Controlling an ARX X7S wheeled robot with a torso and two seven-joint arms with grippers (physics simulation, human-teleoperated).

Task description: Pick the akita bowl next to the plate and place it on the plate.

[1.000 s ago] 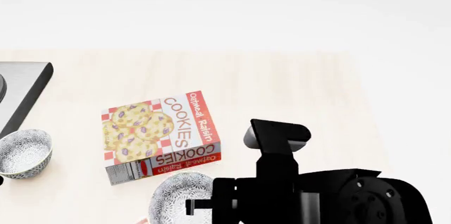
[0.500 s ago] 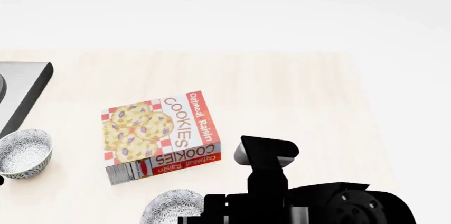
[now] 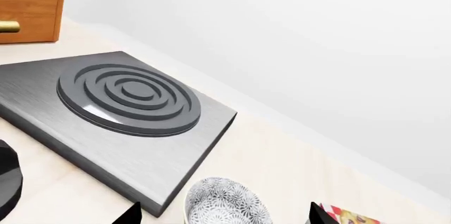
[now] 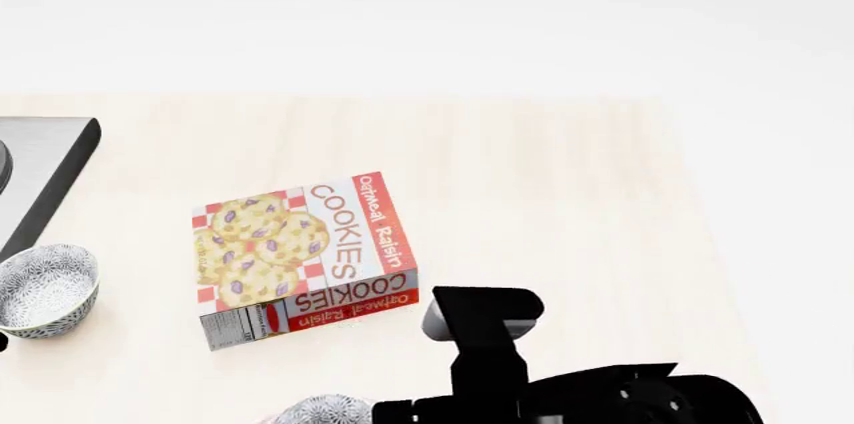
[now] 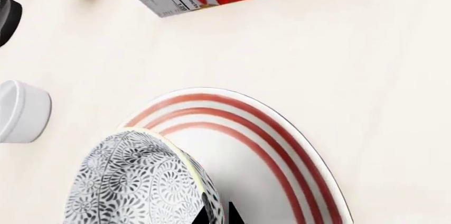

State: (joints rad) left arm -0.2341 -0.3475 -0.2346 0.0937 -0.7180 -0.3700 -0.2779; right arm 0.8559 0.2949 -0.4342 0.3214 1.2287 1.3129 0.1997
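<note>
**Bowl over the plate, right arm low in the head view**

Right at the bottom of the head view, the right arm [image 4: 534, 384] sits low and bulky, black links stacked, reaching in over the table [image 4: 534, 174] from the near edge. Just a sliver of the bowl [image 4: 320, 410] peeks out beside it at the frame's bottom. The right wrist view shows it better: the bowl [image 5: 137, 182] is roughly upright, patterned inside facing the camera, over the plate [image 5: 282, 155] with its red rings. Dark fingertips [image 5: 217, 216] show at the bowl's rim, so the right gripper appears clamped on the rim, though only the tips are visible. Whether the bowl touches the plate, I cannot tell.

Near the plate, a white cup [image 5: 21, 110] stands on the table. Further out lies the cookie box [image 4: 307, 256], flat, well apart from the arm.

Over to the left, the second bowl [image 4: 47, 289] sits upright near the edge of the grey burner slab [image 4: 40, 169]. The left wrist view looks across that bowl [image 3: 225, 205] to the burner [image 3: 127, 100], with two dark finger tips [image 3: 130, 214] spread wide either side of the bowl and nothing between them but air. A wooden cabinet [image 3: 28, 5] stands beyond the slab.
</note>
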